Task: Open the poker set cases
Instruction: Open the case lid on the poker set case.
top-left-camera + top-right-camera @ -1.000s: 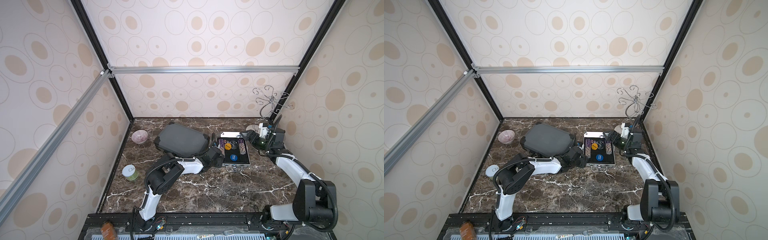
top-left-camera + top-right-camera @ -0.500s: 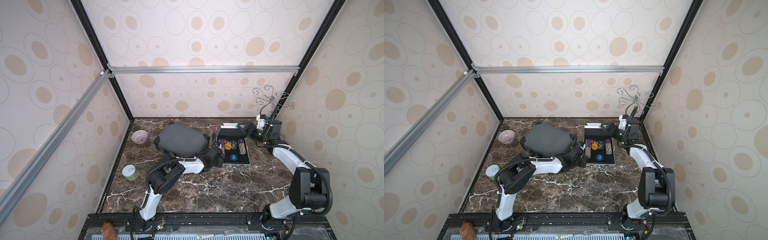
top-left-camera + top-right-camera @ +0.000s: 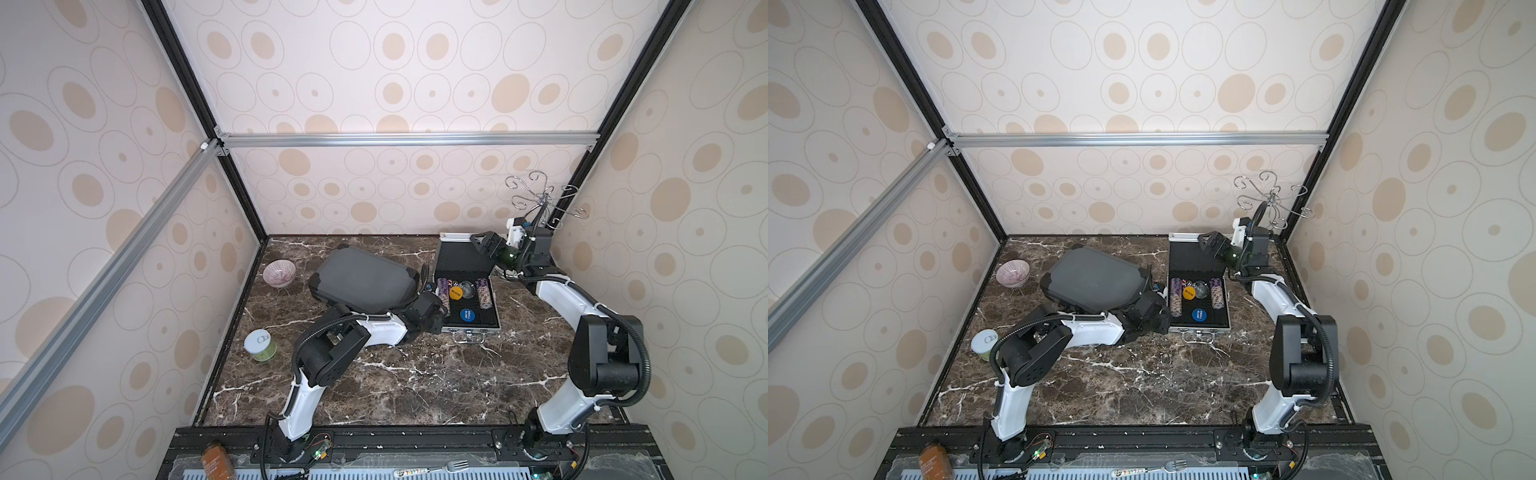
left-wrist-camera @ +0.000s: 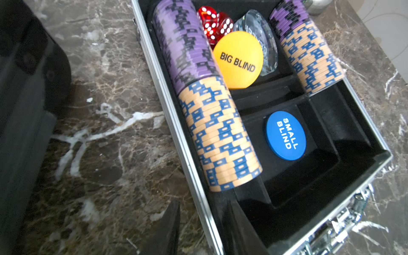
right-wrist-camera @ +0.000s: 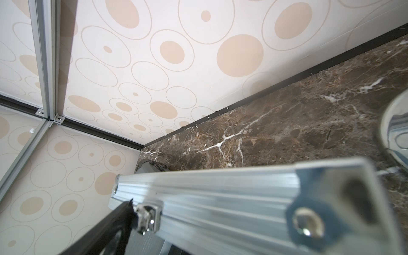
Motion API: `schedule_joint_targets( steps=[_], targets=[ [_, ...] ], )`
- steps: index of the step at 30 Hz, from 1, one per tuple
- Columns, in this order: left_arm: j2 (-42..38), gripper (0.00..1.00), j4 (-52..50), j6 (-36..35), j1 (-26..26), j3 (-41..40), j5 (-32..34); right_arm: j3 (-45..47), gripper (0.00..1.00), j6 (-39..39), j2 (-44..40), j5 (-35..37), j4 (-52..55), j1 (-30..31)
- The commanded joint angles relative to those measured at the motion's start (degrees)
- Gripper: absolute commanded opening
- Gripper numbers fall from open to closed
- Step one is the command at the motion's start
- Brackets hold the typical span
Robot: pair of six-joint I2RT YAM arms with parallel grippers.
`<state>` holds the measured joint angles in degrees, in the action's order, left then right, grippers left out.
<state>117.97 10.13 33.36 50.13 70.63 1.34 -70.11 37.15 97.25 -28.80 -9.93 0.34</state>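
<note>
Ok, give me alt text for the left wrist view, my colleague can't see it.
The silver poker case lies open on the marble table, holding two rows of purple and tan chips, red dice, a yellow BIG BLIND button and a blue SMALL BLIND button. The left gripper straddles its side wall; the dark case sits alongside.

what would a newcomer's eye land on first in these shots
The open silver aluminium case at the back right of the marble table draws the eye. Its black tray holds rows of purple and orange-and-blue poker chips, a yellow BIG BLIND button, a blue SMALL BLIND button and red dice. Beside it lies the larger dark grey case, closed.
</note>
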Motion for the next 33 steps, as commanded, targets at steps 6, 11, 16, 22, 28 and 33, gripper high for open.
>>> schedule_joint_targets(
  steps=[6, 11, 16, 22, 28, 33],
  targets=[
    [1.21, 0.36, -2.07, -1.02, 0.38, -0.34, -2.87, -2.65, 1.0, 3.19, 3.02, 3.95, -3.58, 1.05],
    [1.15, 0.36, -1.08, -0.63, 0.36, -0.32, -4.45, -4.04, 1.0, 4.37, 4.3, 6.15, -4.0, 1.15],
    [0.91, 0.37, 0.03, -0.08, 0.41, -0.65, -5.8, -5.92, 1.0, 6.19, 5.66, 7.56, -4.22, 1.16],
    [0.51, 0.38, 1.52, 0.54, 0.32, -1.02, -7.4, -6.18, 1.0, 9.17, 6.12, 8.24, -6.12, 1.24],
    [0.27, 0.39, 3.01, 1.22, 0.04, -1.32, -8.91, -6.88, 1.0, 12.25, 6.49, 8.93, -7.51, 1.23],
    [-0.01, 0.42, 5.3, 2.58, -0.47, -2.38, -10.02, -7.08, 1.0, 12.78, 6.59, 9.24, -6.87, 1.23]
  ],
)
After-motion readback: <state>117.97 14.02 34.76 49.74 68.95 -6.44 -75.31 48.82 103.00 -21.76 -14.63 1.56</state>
